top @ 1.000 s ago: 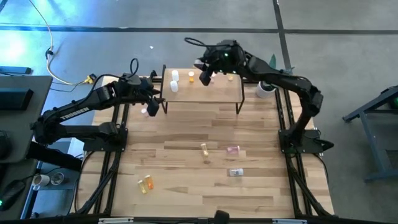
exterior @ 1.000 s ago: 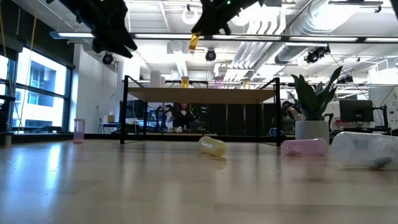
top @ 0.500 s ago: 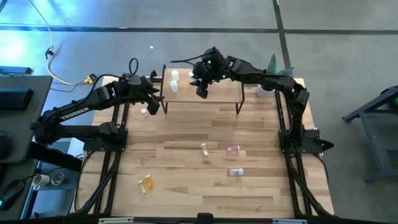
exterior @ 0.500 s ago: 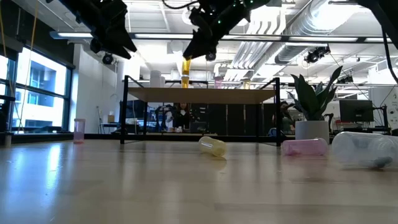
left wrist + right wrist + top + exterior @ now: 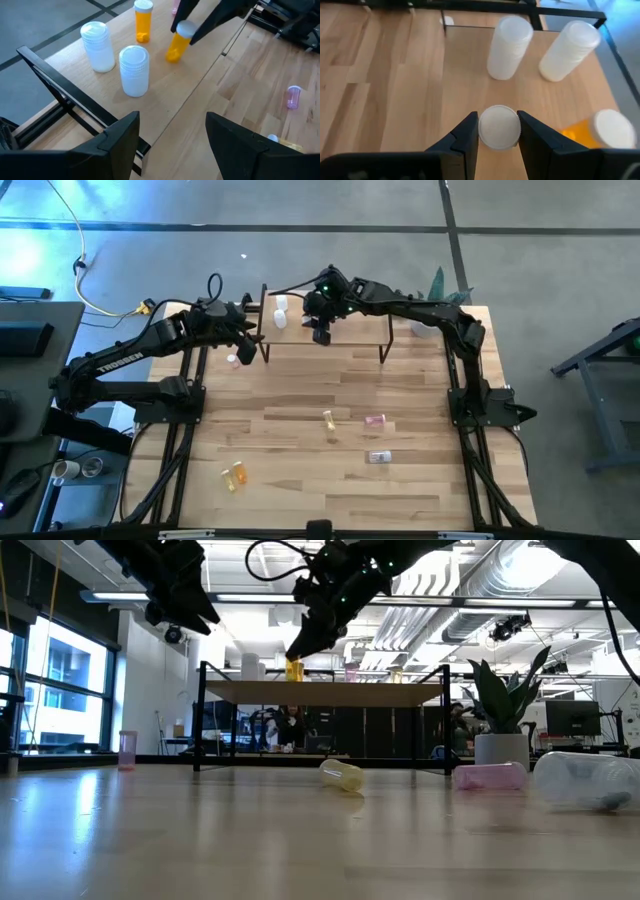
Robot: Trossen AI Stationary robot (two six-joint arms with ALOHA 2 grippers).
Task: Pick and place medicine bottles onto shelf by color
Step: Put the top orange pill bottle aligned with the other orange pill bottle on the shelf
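Observation:
The shelf (image 5: 355,332) stands at the table's far side. On its left part stand two white bottles (image 5: 134,70) (image 5: 98,46) and an orange bottle (image 5: 143,22). My right gripper (image 5: 499,131) reaches over the shelf's left half, shut on another orange bottle (image 5: 176,46) with a white cap. My left gripper (image 5: 172,150) hovers open off the shelf's left near corner with nothing between its fingers. Yellow (image 5: 328,421), pink (image 5: 374,421), clear (image 5: 379,457) and orange (image 5: 236,474) bottles lie on the table. My right gripper pinches the orange bottle by its white cap (image 5: 499,125) between the two fingers. The fingers slant down from the far right. The bottle hangs tilted, its bottom (image 5: 172,58) at the shelf top; whether it rests there I cannot tell.
A potted plant (image 5: 428,323) stands by the shelf's right end. A pink bottle (image 5: 127,750) stands upright on the table near the left arm. The black shelf legs (image 5: 75,95) rise close to my left gripper. A yellow and a pink bottle lie at the table's middle.
My right gripper has come down and toward the table's near left, tipping and rolling as it went. It has carried the orange bottle from high above the shelf down to the shelf top, where the bottle now leans.

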